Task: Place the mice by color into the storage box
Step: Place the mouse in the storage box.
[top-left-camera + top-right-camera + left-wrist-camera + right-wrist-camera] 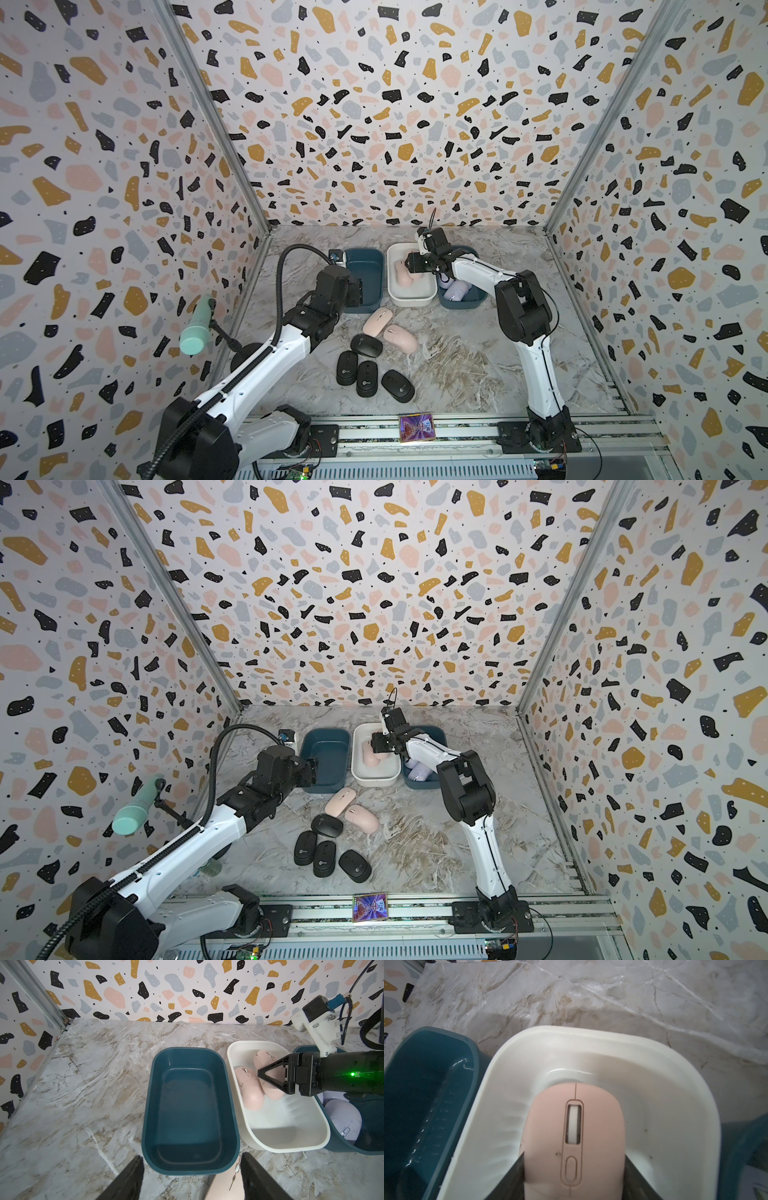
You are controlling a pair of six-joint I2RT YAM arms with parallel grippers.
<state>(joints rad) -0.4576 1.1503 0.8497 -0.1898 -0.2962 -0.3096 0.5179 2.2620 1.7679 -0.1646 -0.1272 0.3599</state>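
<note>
We see the right gripper (259,1073) pinching a pale pink oval plastic mouse (575,1136) by its sides, low inside the white oblong plastic bin (280,1126). This bin is the middle of 3 set in a row at the back of the grey marble-patterned table (478,365). A 2nd pale pink mouse (248,1088) lies in that bin, just beside the held one. The dark teal oblong plastic bin (187,1105) on the left shows its bare floor. The matching teal bin on the right (461,306) holds lilac mice (457,289); we can count at least 2.

The left gripper (192,1156) hangs with its fingers spread, just before the left bin's front wall. In front of the bins, 2 more pale pink mice (377,321) lie side by side on the table. Just in front of them, 4 black oval mice (367,378) lie in a loose cluster.
</note>
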